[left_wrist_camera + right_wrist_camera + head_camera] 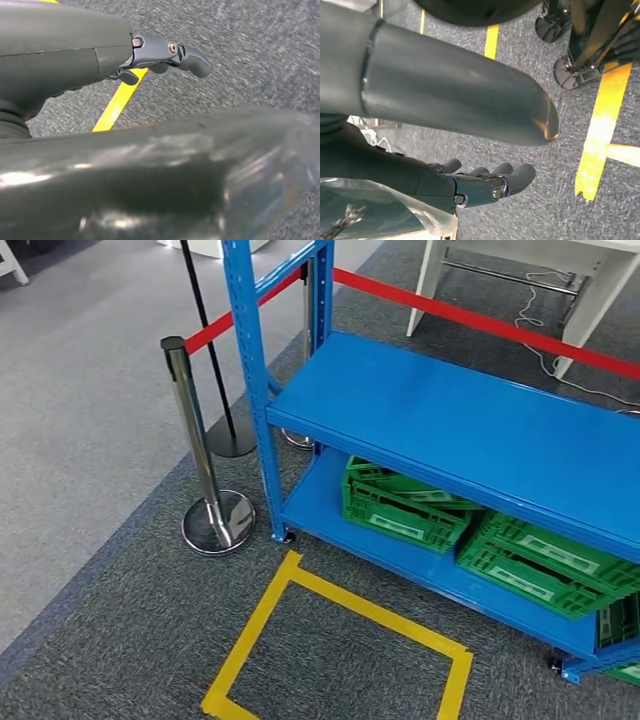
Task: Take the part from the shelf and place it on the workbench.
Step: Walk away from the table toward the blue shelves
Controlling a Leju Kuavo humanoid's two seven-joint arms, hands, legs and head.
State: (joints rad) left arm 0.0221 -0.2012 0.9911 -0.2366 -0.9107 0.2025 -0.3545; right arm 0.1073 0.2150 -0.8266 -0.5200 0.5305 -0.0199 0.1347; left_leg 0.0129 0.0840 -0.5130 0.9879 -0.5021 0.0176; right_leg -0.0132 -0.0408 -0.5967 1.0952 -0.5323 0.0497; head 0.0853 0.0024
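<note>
Head view: a blue steel shelf (468,430) is seen standing on grey carpet (90,440), its upper board bare across the visible span. On the lower board two green plastic crates (404,505) are stored open, one beside the other, and a further green crate (619,625) is partly cut off at the picture's edge. The part to be taken cannot be made out on the shelf in any view. A yellow tape rectangle (340,640) is marked on the carpet directly before the shelf. Two chrome stanchion posts (200,455) with round bases stand just beside the shelf's near corner upright, and a red barrier belt (483,320) is stretched from them behind the shelf. White table legs (581,310) and a loose cable (540,305) are noted beyond the belt. The left robot hand (166,57) hangs over carpet and yellow tape, fingers extended, nothing held. The right robot hand (486,182) hangs likewise, fingers extended and slightly apart, holding nothing.
</note>
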